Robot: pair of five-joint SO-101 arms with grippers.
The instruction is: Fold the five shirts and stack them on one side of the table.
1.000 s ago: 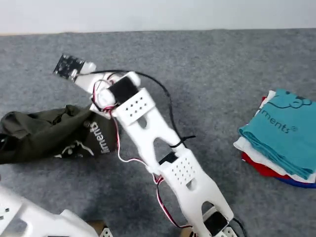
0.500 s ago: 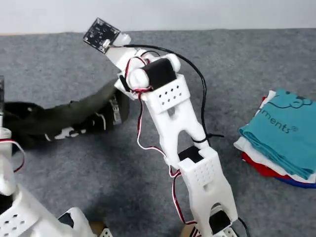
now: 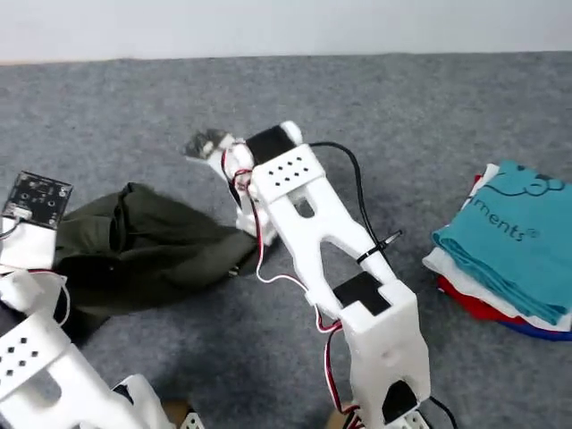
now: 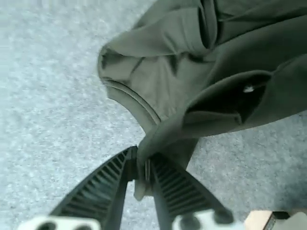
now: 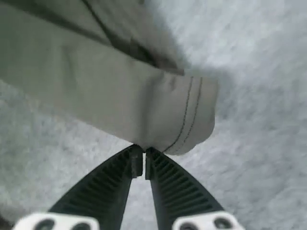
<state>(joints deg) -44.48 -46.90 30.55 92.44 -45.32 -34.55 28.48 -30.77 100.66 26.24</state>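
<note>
Two arms: white arms are rising from the bottom edge of the high view. The left arm [image 3: 36, 357] is sitting in the lower left corner, and the right arm [image 3: 331, 259] is reaching from bottom centre up toward the middle of the frame.
Left pincer: the left pincer [image 4: 140, 155] is pinching a fold of dark cloth, with its jaws drawn almost together on the fabric.
Right pincer: the right pincer [image 5: 140, 154] is gripping the edge of a stitched hem, with its jaws narrow and clamped on the cloth.
Shirt: the dark olive shirt [image 3: 143, 250] is lying bunched and creased on the grey table [image 3: 402, 116], left of centre in the high view, between the two wrists.
Stack: the stack of folded shirts [image 3: 505, 246] is resting at the right edge of the frame at mid height, well apart from the olive shirt. A teal shirt is lying on top, with white, red and blue edges peeking out beneath it.
Far edge: a pale wall is running along the top of the frame, behind the table.
Progress: four colours are showing in the stack, so four shirts are probably done. The fifth, the olive one, is looking unfolded. It is likely waiting to be spread flat, folded and carried across to the pile.
Long axis: the olive shirt is stretching roughly left to right across the high view. Its broad, bunched end is lying toward the left edge, and its narrowing end is pointing toward frame centre, at the right arm's wrist.
</note>
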